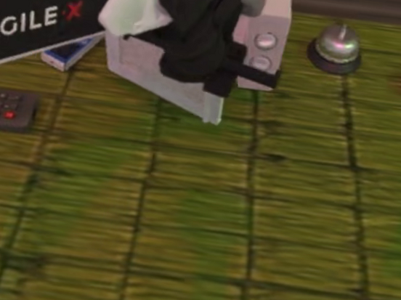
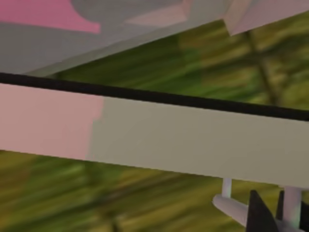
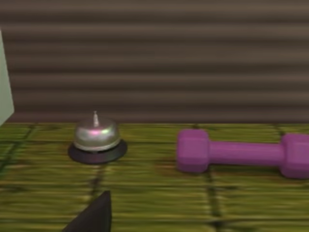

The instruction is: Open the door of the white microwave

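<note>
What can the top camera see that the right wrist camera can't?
Only the top view shows more than a sliver of the microwave, its door swung partly open, the left arm's gripper at the door's edge, a remote and a blue box. Only the right wrist view shows the whole purple dumbbell and more than a strip of the ribbed wall behind it. Both share the bell and the green mat.
</note>
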`<state>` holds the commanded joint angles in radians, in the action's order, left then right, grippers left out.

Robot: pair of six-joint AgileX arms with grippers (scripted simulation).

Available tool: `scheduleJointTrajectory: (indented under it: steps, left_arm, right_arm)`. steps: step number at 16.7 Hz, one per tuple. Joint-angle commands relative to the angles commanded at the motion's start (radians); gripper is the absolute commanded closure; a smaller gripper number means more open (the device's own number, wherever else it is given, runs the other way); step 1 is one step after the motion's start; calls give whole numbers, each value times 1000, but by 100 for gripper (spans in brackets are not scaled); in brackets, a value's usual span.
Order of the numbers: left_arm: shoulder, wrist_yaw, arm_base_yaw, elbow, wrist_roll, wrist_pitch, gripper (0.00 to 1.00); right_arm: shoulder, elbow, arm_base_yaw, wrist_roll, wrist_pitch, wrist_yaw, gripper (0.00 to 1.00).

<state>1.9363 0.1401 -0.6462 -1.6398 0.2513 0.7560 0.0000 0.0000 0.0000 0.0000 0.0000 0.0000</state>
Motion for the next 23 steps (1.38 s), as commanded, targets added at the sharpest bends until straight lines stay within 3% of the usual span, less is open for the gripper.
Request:
scheduleJointTrajectory:
  steps: [5, 23]
  left_arm:
    - [-49, -33, 20, 73, -70, -28, 100]
    - [-49, -33, 20, 73, -70, -28, 100]
  right_arm:
    - [0, 0, 0, 0, 0, 0, 0]
    - [0, 0, 0, 0, 0, 0, 0]
